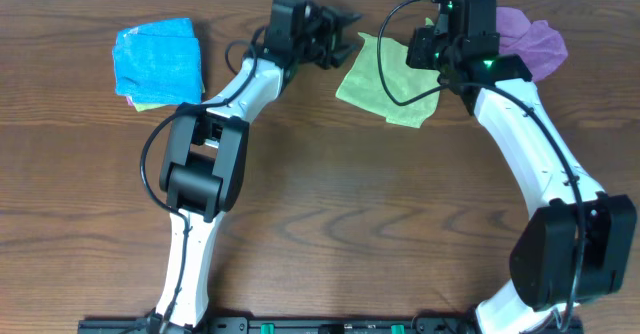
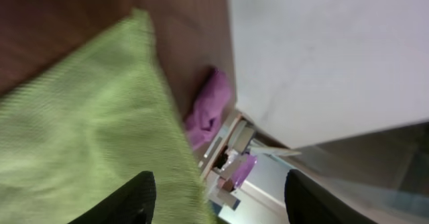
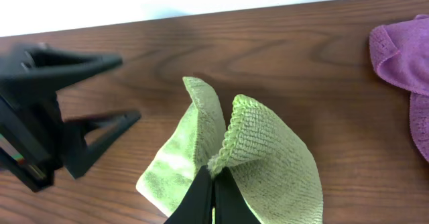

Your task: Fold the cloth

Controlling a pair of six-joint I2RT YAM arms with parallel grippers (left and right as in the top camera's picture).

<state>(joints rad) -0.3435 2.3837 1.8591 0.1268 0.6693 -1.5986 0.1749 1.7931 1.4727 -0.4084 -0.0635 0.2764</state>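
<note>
By the table's [image 1: 320, 224] far edge the right tool [image 3: 213, 187] is pinching the cloth [image 3: 268, 157]; the left tool [image 1: 350, 36] is gaping.

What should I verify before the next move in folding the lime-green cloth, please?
1. Right tool shut on the cloth: ok, a raised fold is pinched between its fingers.
2. Left tool open: ok.
3. Left tool gripping the cloth: not ok, it sits open at the cloth's edge.
4. Cloth lying flat: not ok, it bunches up at the pinch.
5. Purple cloth apart from the cloth: ok, bare wood shows between them.
6. Blue cloth out of the way: ok, it lies far off on the left side.
</note>
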